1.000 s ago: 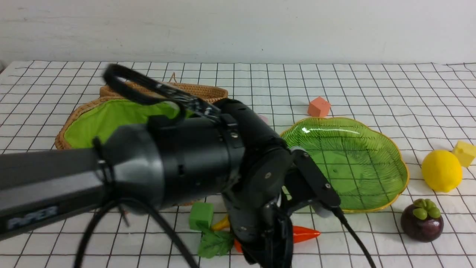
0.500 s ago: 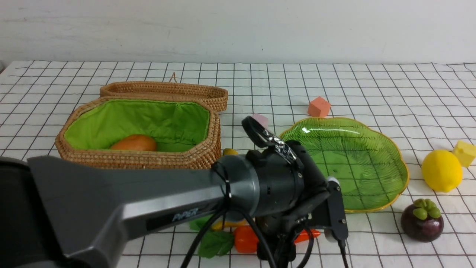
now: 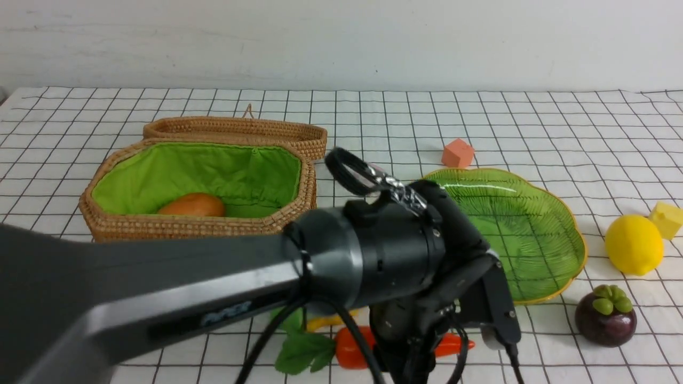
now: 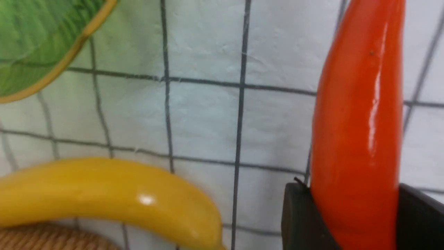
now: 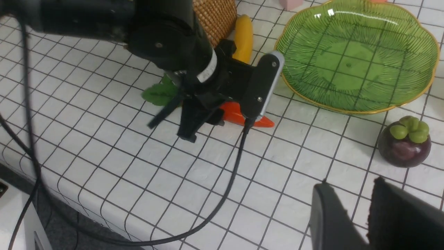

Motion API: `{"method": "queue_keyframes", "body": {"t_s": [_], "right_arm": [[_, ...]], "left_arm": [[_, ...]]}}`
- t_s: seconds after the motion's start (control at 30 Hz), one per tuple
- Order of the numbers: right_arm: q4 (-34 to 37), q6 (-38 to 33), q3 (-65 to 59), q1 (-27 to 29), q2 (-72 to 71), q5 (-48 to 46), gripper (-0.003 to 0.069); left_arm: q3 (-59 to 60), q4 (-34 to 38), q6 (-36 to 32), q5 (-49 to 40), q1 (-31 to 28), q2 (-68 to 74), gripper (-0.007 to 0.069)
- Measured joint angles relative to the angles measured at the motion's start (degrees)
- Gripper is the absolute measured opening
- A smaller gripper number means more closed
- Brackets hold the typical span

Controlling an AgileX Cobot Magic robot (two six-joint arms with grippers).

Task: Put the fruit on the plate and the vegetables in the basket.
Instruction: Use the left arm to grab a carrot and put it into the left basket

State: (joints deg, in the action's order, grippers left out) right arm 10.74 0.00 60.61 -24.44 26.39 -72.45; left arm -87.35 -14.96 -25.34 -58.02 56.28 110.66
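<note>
My left gripper (image 4: 350, 187) is shut on the orange carrot (image 4: 357, 121), with a black jaw pressed to each side. The carrot (image 3: 349, 349) lies low over the cloth near the front edge, its green leaves (image 3: 299, 354) pointing left. The yellow banana (image 4: 114, 187) lies beside it, next to the basket (image 3: 197, 226). The potato (image 3: 192, 205) sits inside the basket. The green plate (image 3: 533, 213) holds nothing. The lemon (image 3: 633, 244) and mangosteen (image 3: 605, 314) stand right of it. My right gripper (image 5: 351, 182) hovers open and holds nothing, near the mangosteen (image 5: 404, 142).
An orange-pink cube (image 3: 457, 153) lies behind the plate and a yellow cube (image 3: 665, 218) sits by the lemon. The left arm (image 3: 213, 288) fills the lower front view and hides part of the cloth. The table's front edge (image 5: 52, 194) runs close to the carrot.
My left arm swung from in front of the basket down and right onto the carrot, and its jaws closed on it. The carrot shifted slightly. The right gripper stayed put.
</note>
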Motion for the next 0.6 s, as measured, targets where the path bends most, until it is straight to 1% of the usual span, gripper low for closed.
{"method": "queue_keyframes", "body": {"t_s": [0.07, 0.17, 0.2, 0.27, 0.3, 0.33, 0.37, 0.4, 0.43, 0.47, 0.5, 0.53, 0.6], "right_arm": [[0.0, 0.0, 0.0, 0.0, 0.0, 0.1, 0.0204], [0.0, 0.0, 0.0, 0.0, 0.0, 1.2, 0.0204], [0.0, 0.0, 0.0, 0.0, 0.0, 3.1, 0.0206], [0.0, 0.0, 0.0, 0.0, 0.0, 4.5, 0.0207], [0.0, 0.0, 0.0, 0.0, 0.0, 6.2, 0.021], [0.0, 0.0, 0.0, 0.0, 0.0, 6.8, 0.0211], [0.0, 0.0, 0.0, 0.0, 0.0, 7.2, 0.0211], [0.0, 0.0, 0.0, 0.0, 0.0, 7.8, 0.0211], [0.0, 0.0, 0.0, 0.0, 0.0, 8.0, 0.0211], [0.0, -0.3, 0.0, 0.0, 0.1, 8.0, 0.0211], [0.0, -0.4, 0.0, 0.0, 0.1, 8.1, 0.0211], [0.0, -0.6, 0.0, 0.0, 0.1, 8.1, 0.0213], [0.0, -0.8, 0.0, 0.0, 0.1, 8.1, 0.0215]], "left_arm": [[0.0, -1.4, -0.1, -1.6, 0.8, -6.2, 0.0299], [-0.1, -3.0, -0.1, -1.8, -0.4, -12.2, 0.0299], [-0.1, -3.9, -0.1, -2.3, -4.1, -16.2, 0.0299], [-0.1, -4.5, -0.3, -2.8, -7.6, -17.8, 0.0299], [-0.1, -5.3, -1.8, -3.3, -12.9, -19.5, 0.0299], [-0.1, -5.6, -3.5, -3.3, -15.5, -20.0, 0.0299], [-0.1, -5.6, -3.9, -3.3, -16.2, -20.1, 0.0299], [-0.1, -5.6, -7.4, -2.3, -21.2, -20.2, 0.0299], [-0.1, -5.0, -9.2, -1.6, -24.0, -20.0, 0.0299], [-0.1, -4.3, -11.6, -0.7, -25.9, -19.8, 0.0299], [-0.1, -3.6, -12.4, 0.1, -27.3, -19.6, 0.0299], [0.0, -1.7, -15.4, 2.3, -30.0, -18.9, 0.0299], [0.0, 0.6, -17.4, 5.7, -32.8, -17.4, 0.032]]}}
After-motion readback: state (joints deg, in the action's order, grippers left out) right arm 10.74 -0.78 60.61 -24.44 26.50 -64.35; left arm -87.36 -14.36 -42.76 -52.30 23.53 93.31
